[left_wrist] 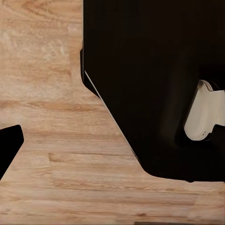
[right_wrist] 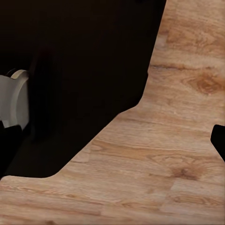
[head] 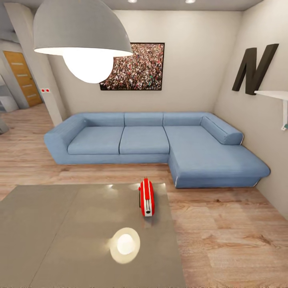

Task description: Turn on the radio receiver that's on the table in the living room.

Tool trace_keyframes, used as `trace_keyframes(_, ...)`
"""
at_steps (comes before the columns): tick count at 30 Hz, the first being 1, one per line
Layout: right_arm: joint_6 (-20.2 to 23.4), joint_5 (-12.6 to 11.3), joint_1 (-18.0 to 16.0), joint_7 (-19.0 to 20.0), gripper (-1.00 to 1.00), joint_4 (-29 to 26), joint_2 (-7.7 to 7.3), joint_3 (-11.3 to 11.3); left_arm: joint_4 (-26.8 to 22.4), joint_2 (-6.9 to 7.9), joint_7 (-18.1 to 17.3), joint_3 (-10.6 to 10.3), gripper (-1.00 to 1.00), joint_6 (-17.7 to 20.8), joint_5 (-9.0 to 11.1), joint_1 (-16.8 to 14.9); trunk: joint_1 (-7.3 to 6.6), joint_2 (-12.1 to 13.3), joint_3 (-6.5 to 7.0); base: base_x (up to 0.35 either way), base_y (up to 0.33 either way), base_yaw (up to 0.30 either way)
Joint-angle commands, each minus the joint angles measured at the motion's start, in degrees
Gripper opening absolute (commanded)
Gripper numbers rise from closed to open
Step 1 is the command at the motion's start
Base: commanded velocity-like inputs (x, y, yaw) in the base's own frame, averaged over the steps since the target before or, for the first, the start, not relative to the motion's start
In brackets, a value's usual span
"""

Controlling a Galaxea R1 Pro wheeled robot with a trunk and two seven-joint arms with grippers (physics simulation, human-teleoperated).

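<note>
Item: radio receiver (head: 146, 197), one unit, bright red with rounded corners, white and silver stripes down its narrow edge and a silver end facing the camera. Location: lower centre of the head view, standing upright on its narrow base near the far right part of the tabletop (head: 60, 224), whose glossy grey-brown surface reflects the pendant lamp (head: 78, 30) as a pale disc in the lower middle of the frame. Surroundings: blue L-shaped sofa (head: 160, 142) across the middle of the frame, crowd picture (head: 134, 66) on the wall at upper centre, black letter N (head: 254, 68) at upper right, wood-plank floor (head: 232, 232) at lower right. Handling, as judged: the casing looks rigid and smooth, probably light, and tall for its thin footprint, so a sideways push could tip it or slide it across the slick glass; a press should be backed from the opposite broad face, or the body held across its two flat red sides, low down. Any switch is too small to make out. Claw status: both wrist views look down at plank floor past a dark mass of the robot's own body with a pale fitting; a black tip shows at the frame edge in each, yet whether either claw is released or clenched cannot be told. Neither is near the radio.
</note>
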Motion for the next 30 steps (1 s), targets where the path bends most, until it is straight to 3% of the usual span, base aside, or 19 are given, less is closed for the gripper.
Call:
trace_keyframes(1, 0.01, 0.00, 0.00, 0.00, 1.00, 0.00, 0.00, 0.00, 0.00, 0.00, 0.00, 0.00, 1.00, 0.00, 0.00, 0.00, 0.00, 0.00, -0.10, 0.000, 0.000, 0.000)
trace_keyframes(30, 0.02, 0.00, 0.00, 0.00, 1.00, 0.00, 0.00, 0.02, 0.00, 0.09, -0.17, -0.09, 1.00, -0.09, 0.00, 0.00, 0.00, 0.00, -2.82, 0.000, 0.000, 0.000)
